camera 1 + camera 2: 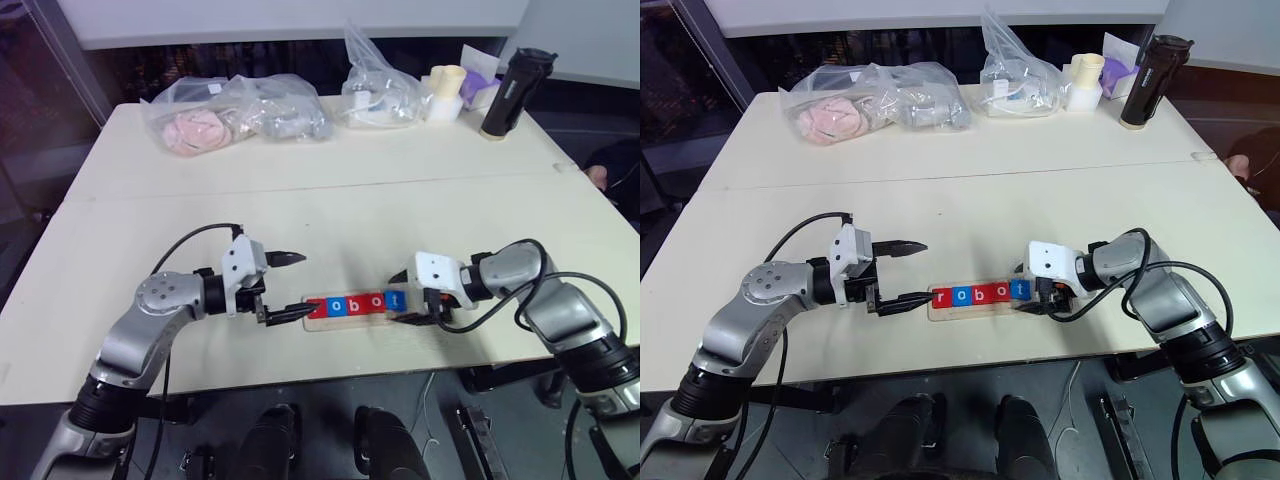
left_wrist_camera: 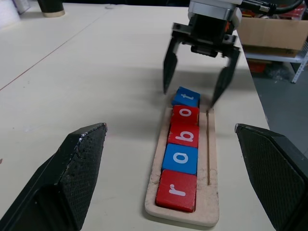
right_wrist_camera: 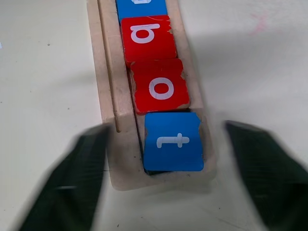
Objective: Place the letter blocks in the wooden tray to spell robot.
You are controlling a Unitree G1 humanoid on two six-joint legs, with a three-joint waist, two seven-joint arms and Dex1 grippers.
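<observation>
Nearest, the wooden tray (image 2: 210, 192) holds five letter blocks (image 2: 183, 143) spelling robot, flanked by the spread-fingered left gripper (image 1: 288, 287) and right gripper (image 2: 198, 76), both empty

5 letter blocks (image 2: 181, 153) (3 red, 2 blue), 1 wooden tray (image 2: 210, 192), 2 grippers (image 2: 198, 86)

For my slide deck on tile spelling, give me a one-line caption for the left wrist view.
Open right gripper straddles the blue t block, last of five letter blocks in the wooden tray.
</observation>
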